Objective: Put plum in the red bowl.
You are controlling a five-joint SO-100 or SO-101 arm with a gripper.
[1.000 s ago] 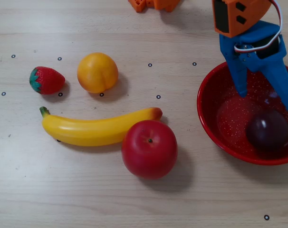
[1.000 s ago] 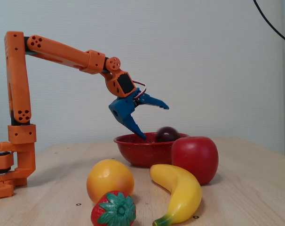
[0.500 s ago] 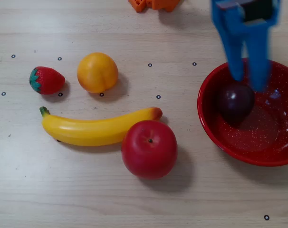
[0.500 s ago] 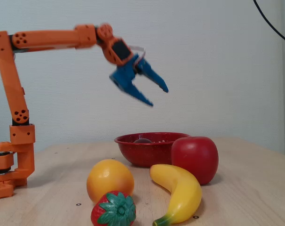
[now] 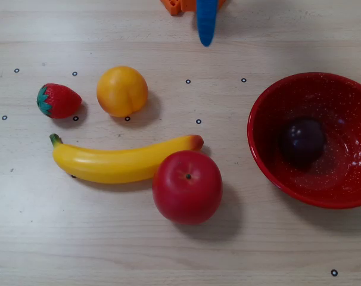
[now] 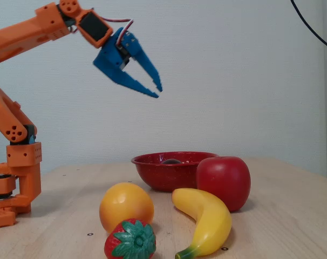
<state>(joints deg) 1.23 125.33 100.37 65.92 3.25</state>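
The dark purple plum (image 5: 302, 141) lies inside the red bowl (image 5: 270, 107) at the right of the overhead view. In the fixed view only its top (image 6: 171, 161) shows above the red bowl's rim (image 6: 152, 175). My blue gripper (image 6: 157, 90) is raised high above the table, empty, its jaws slightly apart, pointing down to the right. In the overhead view only the blue gripper tip (image 5: 206, 24) shows at the top edge, well away from the bowl.
A red apple (image 5: 187, 186), a yellow banana (image 5: 118, 162), an orange (image 5: 122, 90) and a strawberry (image 5: 59, 100) lie on the wooden table left of the bowl. The orange arm base (image 6: 15, 178) stands at the left in the fixed view.
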